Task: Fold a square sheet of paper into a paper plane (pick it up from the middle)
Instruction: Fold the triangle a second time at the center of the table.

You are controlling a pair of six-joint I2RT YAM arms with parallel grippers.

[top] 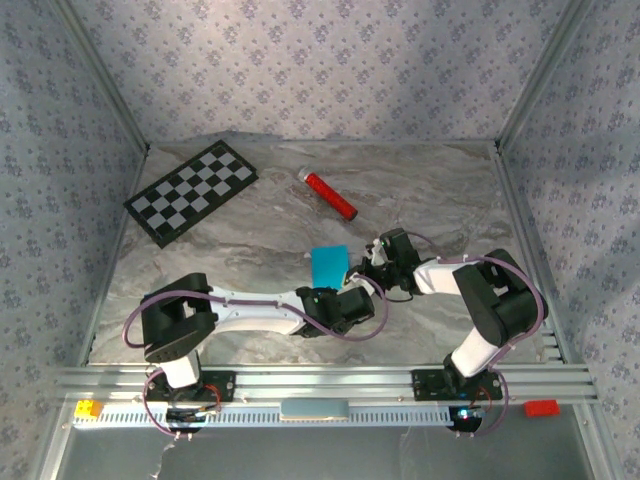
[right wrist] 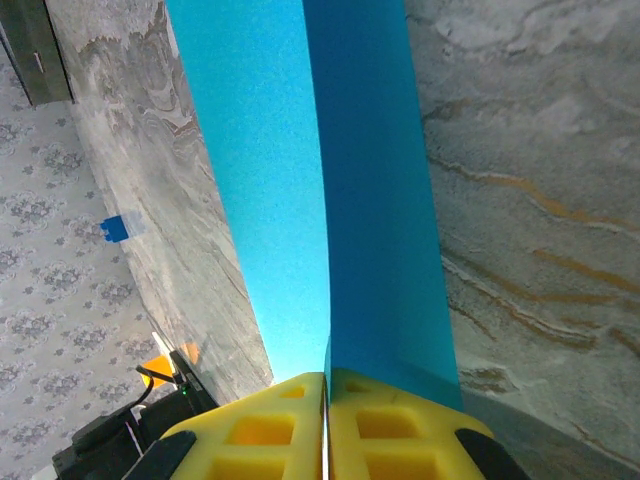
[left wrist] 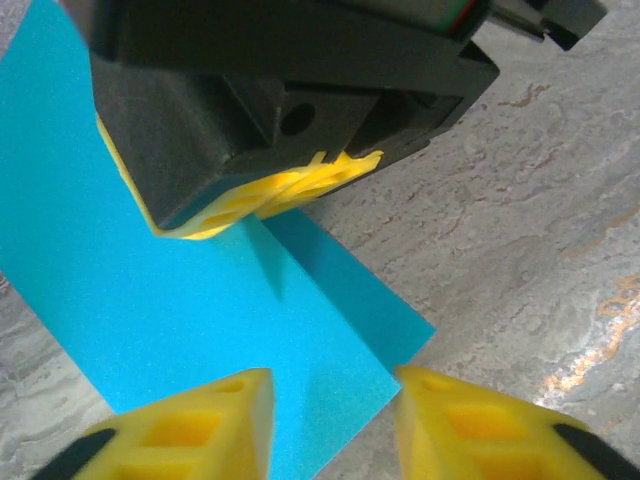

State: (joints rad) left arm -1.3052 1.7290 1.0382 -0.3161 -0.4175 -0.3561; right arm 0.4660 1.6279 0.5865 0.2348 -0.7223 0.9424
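The square sheet of paper [top: 329, 263] is bright cyan and folded over on itself, with a darker under-layer showing along one edge [left wrist: 370, 300]. It stands lifted off the marble table, mid-table. My right gripper [right wrist: 327, 378] is shut on the sheet's folded edge [right wrist: 370, 200], and its yellow fingers [left wrist: 265, 200] pinch the paper from above in the left wrist view. My left gripper [left wrist: 333, 380] is open, its two yellow fingertips [left wrist: 240, 400] standing apart on either side of the sheet's near corner. No paper plane is in view.
A red cylinder [top: 330, 195] lies behind the paper. A black-and-white checkerboard [top: 190, 191] sits at the back left. Small bricks rest on the front rail, yellow [top: 88, 408] at the left and red [top: 541, 407] at the right. Patterned walls enclose the table.
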